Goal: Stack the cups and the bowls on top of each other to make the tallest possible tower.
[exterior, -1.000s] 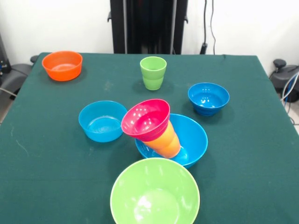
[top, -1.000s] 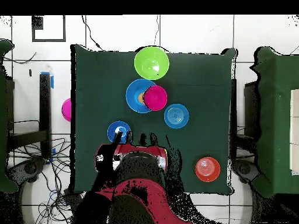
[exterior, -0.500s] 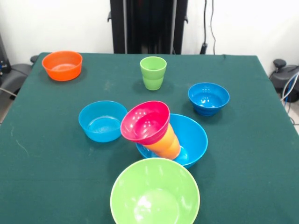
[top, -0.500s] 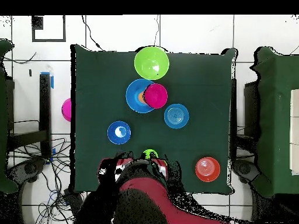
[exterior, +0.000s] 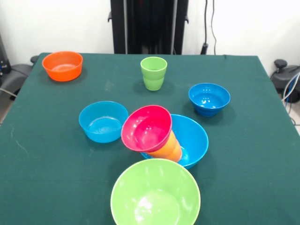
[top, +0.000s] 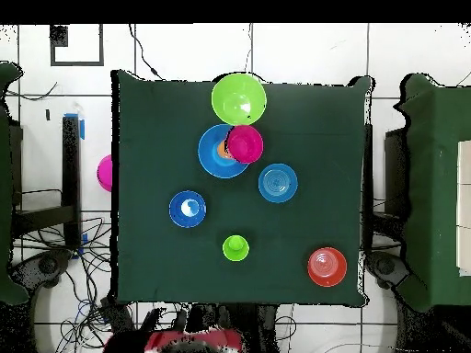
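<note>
A large blue bowl holds an orange-yellow cup that leans over, with a small pink-red bowl tilted on top of it; this pile also shows in the overhead view. A large lime green bowl stands just in front of it. Two small blue bowls flank the pile. A light green cup stands upright behind it. A small orange bowl sits at the far left corner. The gripper and part of the red arm show at the overhead view's bottom edge.
The green table cloth covers the table. A magenta round thing lies off the table's edge in the overhead view. The black pedestal stands behind the table. Cables and chairs surround the table.
The arm has drawn back off the table toward its base, uncovering the green cup in the overhead view. The pink-red bowl and orange-yellow cup have tipped further over.
</note>
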`<state>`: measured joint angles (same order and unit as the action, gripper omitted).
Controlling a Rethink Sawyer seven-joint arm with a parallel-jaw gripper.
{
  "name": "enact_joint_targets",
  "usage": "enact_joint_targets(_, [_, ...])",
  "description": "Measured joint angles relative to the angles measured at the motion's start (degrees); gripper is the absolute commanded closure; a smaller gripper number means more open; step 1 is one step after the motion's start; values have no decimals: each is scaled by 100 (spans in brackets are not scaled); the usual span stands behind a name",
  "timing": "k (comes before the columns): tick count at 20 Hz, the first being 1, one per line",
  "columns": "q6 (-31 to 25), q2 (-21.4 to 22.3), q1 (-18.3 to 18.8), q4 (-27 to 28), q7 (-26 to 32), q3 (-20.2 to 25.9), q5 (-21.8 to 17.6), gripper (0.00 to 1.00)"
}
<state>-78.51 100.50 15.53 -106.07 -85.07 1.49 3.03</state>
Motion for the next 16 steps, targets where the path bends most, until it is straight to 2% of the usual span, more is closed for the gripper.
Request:
enact_joint_targets(7, [-400, 435, -99, 207, 0, -208, -84, 0])
enact_joint_targets(16, [-1126, 973, -100, 712, 0, -472, -588, 0])
